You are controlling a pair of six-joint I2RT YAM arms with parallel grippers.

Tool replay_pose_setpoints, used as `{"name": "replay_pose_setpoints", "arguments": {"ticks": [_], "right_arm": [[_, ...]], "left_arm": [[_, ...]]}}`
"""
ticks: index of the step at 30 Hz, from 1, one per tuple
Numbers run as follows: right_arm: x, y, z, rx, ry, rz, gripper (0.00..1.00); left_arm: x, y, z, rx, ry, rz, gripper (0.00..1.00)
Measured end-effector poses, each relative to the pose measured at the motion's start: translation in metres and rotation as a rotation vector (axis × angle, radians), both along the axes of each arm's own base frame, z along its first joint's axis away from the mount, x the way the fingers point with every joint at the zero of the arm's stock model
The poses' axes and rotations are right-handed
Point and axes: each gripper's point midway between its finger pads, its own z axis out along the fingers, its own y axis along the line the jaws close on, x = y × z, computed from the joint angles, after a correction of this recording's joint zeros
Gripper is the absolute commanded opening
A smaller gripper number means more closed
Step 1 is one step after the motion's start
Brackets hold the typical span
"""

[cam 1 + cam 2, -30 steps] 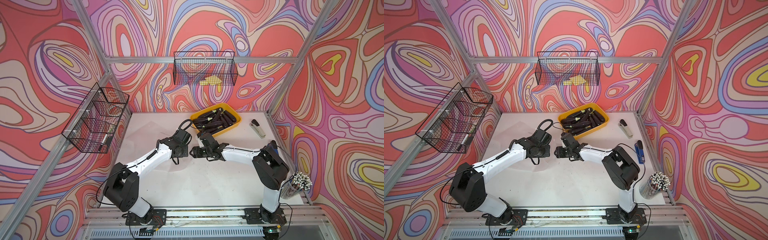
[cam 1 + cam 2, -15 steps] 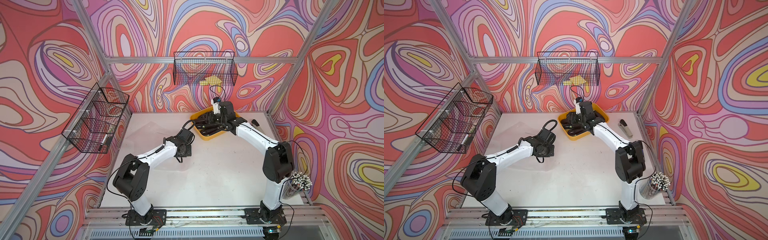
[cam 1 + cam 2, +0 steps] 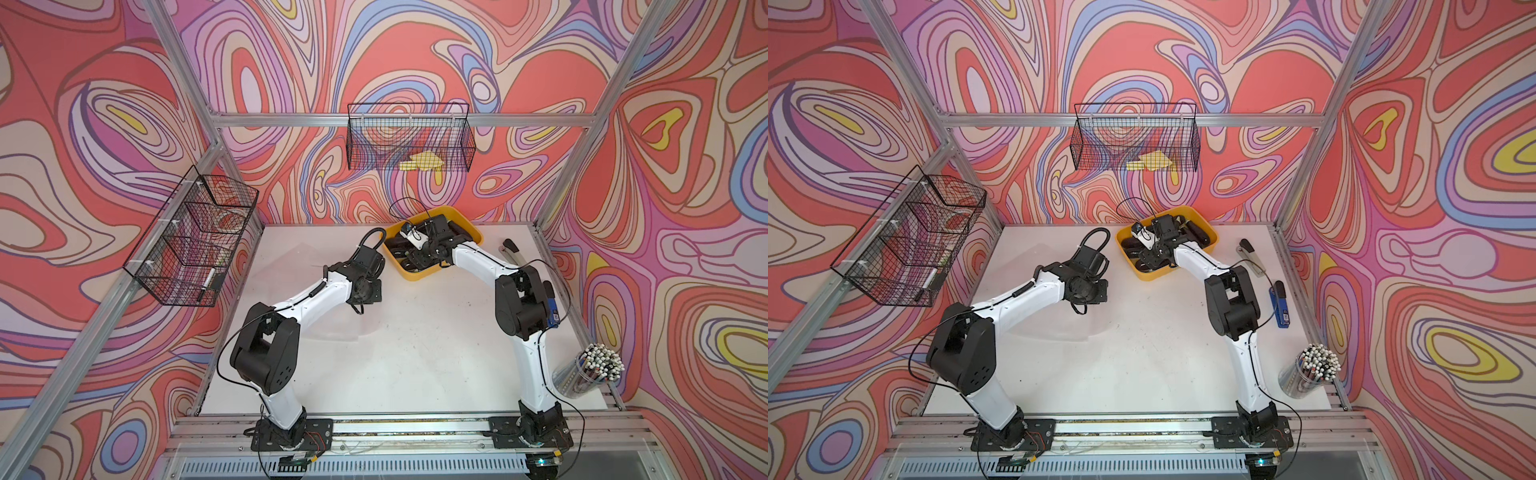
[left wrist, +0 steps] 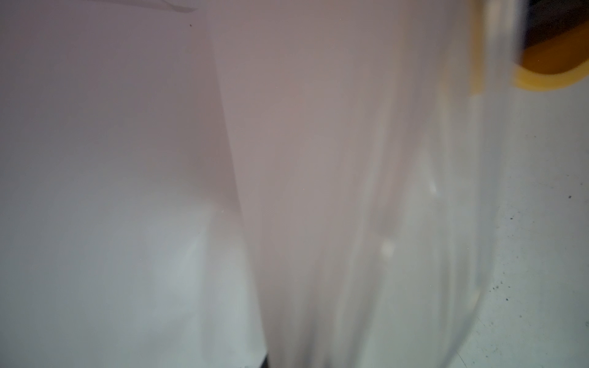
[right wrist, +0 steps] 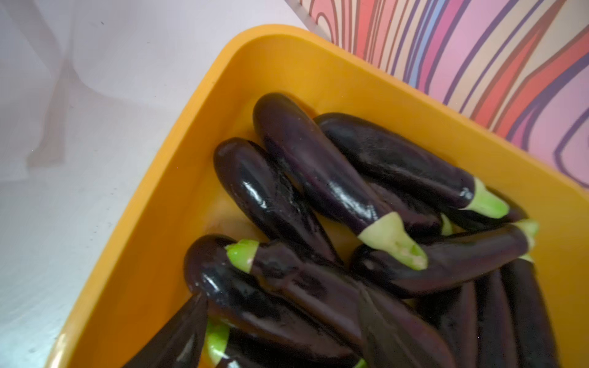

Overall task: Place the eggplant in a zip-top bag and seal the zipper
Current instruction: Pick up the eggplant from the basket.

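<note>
Your right tool [image 5: 280,296] hangs spread wide and empty over the yellow tray [image 5: 223,79], with the eggplants [image 5: 318,165] heaped directly beneath it — jaws set, it seems, to straddle one. Your left tool [image 3: 368,293], clamped shut, pinches the clear zip-top bag [image 4: 318,159] just beside the tray, apparently lifting its film off the surface [image 3: 415,353] so the mouth waits close by.
</note>
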Motion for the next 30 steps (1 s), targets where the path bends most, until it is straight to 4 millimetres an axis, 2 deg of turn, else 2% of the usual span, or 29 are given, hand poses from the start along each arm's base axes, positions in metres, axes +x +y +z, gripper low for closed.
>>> {"name": "replay_pose_setpoints", "arguments": {"ticks": [3, 6, 9, 13, 17, 20, 24, 30], "right_arm": [[0.012, -0.011, -0.004, -0.061, -0.05, -0.011, 0.76], [0.02, -0.023, -0.02, -0.104, -0.053, -0.017, 0.76], [0.031, -0.028, -0.022, -0.102, -0.087, -0.022, 0.73], [0.038, -0.034, -0.033, -0.113, -0.092, -0.036, 0.53], [0.04, -0.035, -0.034, -0.093, -0.094, -0.051, 0.36], [0.03, -0.038, -0.038, -0.078, -0.076, -0.069, 0.34], [-0.006, -0.049, -0.039, -0.058, -0.01, -0.095, 0.34], [-0.051, -0.058, -0.018, -0.015, 0.045, -0.146, 0.33]], "left_arm": [[0.0, -0.001, 0.0, -0.003, 0.001, -0.007, 0.0], [-0.001, -0.001, 0.0, -0.004, 0.005, -0.013, 0.0], [-0.002, -0.001, 0.0, -0.001, 0.009, -0.017, 0.0], [-0.003, 0.0, -0.001, 0.002, 0.013, -0.016, 0.0], [-0.004, 0.002, -0.001, 0.007, 0.02, -0.015, 0.0], [-0.005, 0.005, -0.001, 0.015, 0.022, -0.013, 0.0], [-0.005, 0.007, 0.006, 0.021, 0.005, -0.018, 0.0], [-0.005, 0.008, 0.013, 0.022, -0.014, -0.022, 0.0]]}}
